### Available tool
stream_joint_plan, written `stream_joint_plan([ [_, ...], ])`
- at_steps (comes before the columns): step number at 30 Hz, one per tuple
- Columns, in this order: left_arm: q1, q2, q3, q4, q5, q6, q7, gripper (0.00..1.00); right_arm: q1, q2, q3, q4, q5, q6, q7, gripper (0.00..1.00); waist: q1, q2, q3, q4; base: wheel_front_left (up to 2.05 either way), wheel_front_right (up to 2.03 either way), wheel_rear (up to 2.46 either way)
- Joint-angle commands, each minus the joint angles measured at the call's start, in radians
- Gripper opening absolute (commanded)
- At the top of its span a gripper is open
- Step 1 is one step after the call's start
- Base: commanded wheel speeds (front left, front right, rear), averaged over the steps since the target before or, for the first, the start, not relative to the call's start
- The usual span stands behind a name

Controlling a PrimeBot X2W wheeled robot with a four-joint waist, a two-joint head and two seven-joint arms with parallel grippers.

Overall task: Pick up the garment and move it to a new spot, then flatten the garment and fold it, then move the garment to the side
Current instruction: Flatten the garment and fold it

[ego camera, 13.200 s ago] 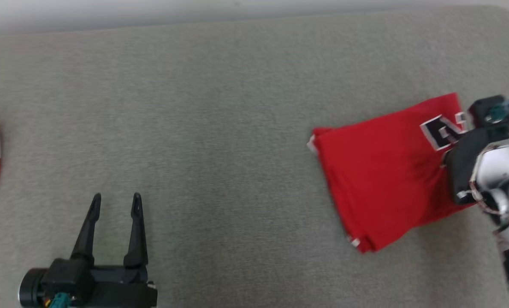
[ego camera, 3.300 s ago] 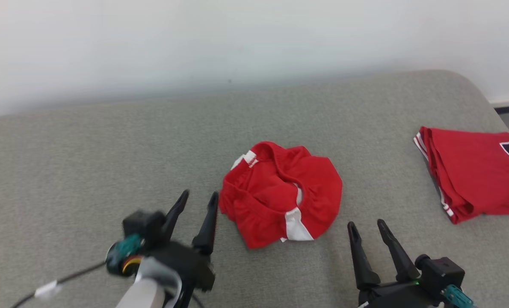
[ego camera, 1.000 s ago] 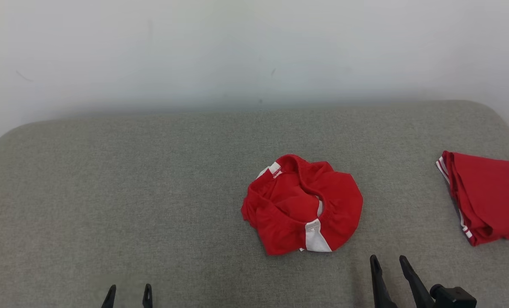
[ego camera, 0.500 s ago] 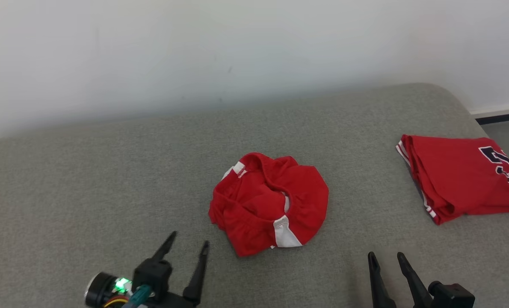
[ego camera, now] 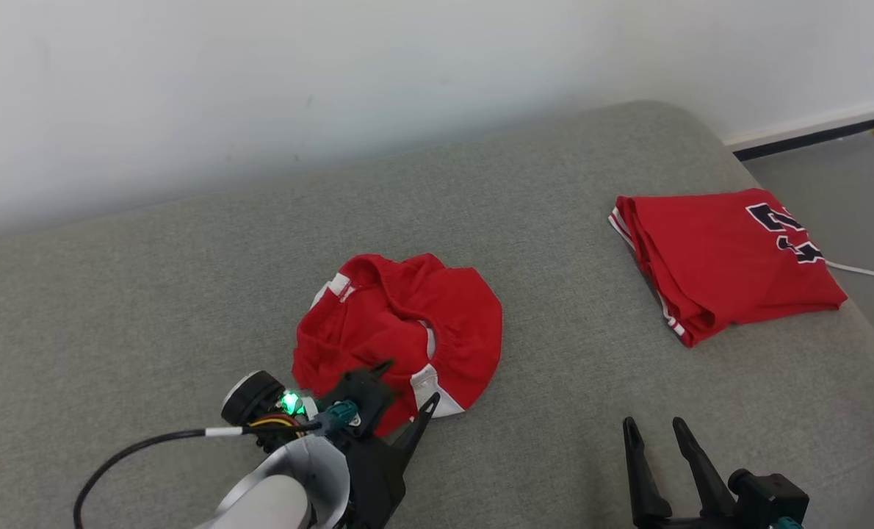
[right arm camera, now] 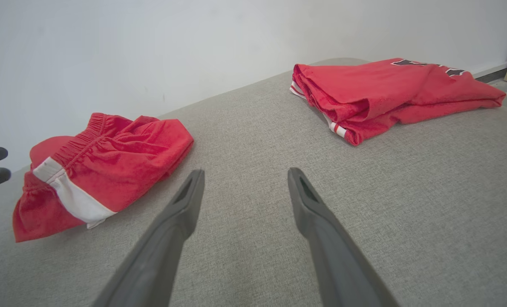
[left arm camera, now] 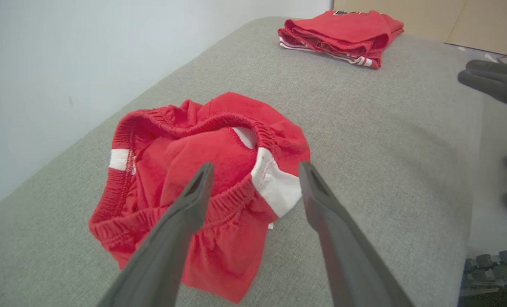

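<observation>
The left end effector [ego camera: 410,382] is seen with its two fingers spread wide at the near edge of the crumpled red shorts [ego camera: 400,323]. Nothing is pinched, and whether a fingertip touches the cloth cannot be told. Part of the shorts' near hem is hidden behind those fingers in the left wrist view. The right end effector [ego camera: 654,424] is likewise spread and empty over the bare grey worktop [ego camera: 554,382], and its body is cut off by the bottom edge of the head view. The shorts are found mid-worktop, bunched up, with the elastic waistband and white patches showing. Well apart, toward the right end, a folded red shirt [ego camera: 723,257] is laid. The dark, white-edged characters on it are cut short by the fold and cannot be read.
</observation>
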Motion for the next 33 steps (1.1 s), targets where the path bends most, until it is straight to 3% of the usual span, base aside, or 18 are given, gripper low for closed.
stream_joint_plan([
  [1,-0.034,0.013,-0.032,0.012,-0.017,0.002,0.017,1.0,-0.009,0.003,0.003,0.005,0.01,-0.003,-0.006,1.0,-0.0001,-0.0001,0.023,-0.032,0.0,0.0,0.0],
  [7,-0.113,0.051,-0.134,0.054,-0.082,0.002,0.091,1.0,-0.023,0.003,0.013,0.017,0.022,-0.003,-0.016,1.0,-0.0001,-0.0001,0.043,-0.073,0.0,0.0,0.0],
  [16,-0.172,0.082,-0.196,0.09,-0.142,0.002,0.156,1.0,-0.029,0.003,0.018,0.03,0.029,-0.003,-0.027,1.0,-0.0001,-0.0001,0.053,-0.097,0.0,0.0,0.0],
  [17,-0.176,0.084,-0.205,0.09,-0.147,0.002,0.161,0.92,-0.03,0.003,0.018,0.031,0.03,-0.003,-0.027,1.0,-0.0001,-0.0001,0.054,-0.098,0.0,0.0,0.0],
  [18,-0.179,0.085,-0.209,0.089,-0.154,0.002,0.162,0.62,-0.031,0.003,0.018,0.033,0.031,-0.003,-0.028,1.0,-0.0001,-0.0001,0.054,-0.098,0.0,0.0,0.0],
  [19,-0.181,0.086,-0.219,0.085,-0.158,0.002,0.163,0.45,-0.032,0.003,0.018,0.034,0.032,-0.003,-0.028,1.0,-0.0001,-0.0001,0.055,-0.098,0.0,0.0,0.0],
  [20,-0.183,0.088,-0.223,0.084,-0.162,0.002,0.163,0.36,-0.032,0.003,0.018,0.035,0.032,-0.003,-0.028,1.0,-0.0001,-0.0001,0.055,-0.097,0.0,0.0,0.0],
  [25,-0.192,0.097,-0.251,0.073,-0.176,0.002,0.171,0.38,-0.034,0.003,0.017,0.039,0.032,-0.003,-0.032,1.0,-0.0001,-0.0001,0.054,-0.09,0.0,0.0,0.0],
  [26,-0.195,0.1,-0.261,0.074,-0.185,0.002,0.181,0.29,-0.033,0.003,0.019,0.04,0.031,-0.003,-0.033,1.0,-0.0001,-0.0001,0.053,-0.087,0.0,0.0,0.0],
  [27,-0.196,0.101,-0.264,0.075,-0.187,0.002,0.184,0.11,-0.034,0.003,0.021,0.041,0.031,-0.003,-0.033,1.0,-0.0001,-0.0001,0.052,-0.087,0.0,0.0,0.0],
  [28,-0.197,0.102,-0.264,0.075,-0.189,0.002,0.183,0.0,-0.035,0.003,0.022,0.041,0.032,-0.003,-0.034,1.0,-0.0001,-0.0001,0.052,-0.086,0.0,0.0,0.0],
  [33,-0.219,0.081,-0.233,0.051,-0.194,0.023,0.133,0.0,-0.034,0.003,0.021,0.042,0.031,-0.003,-0.034,1.0,-0.0001,-0.0001,0.048,-0.079,0.0,0.0,0.0],
])
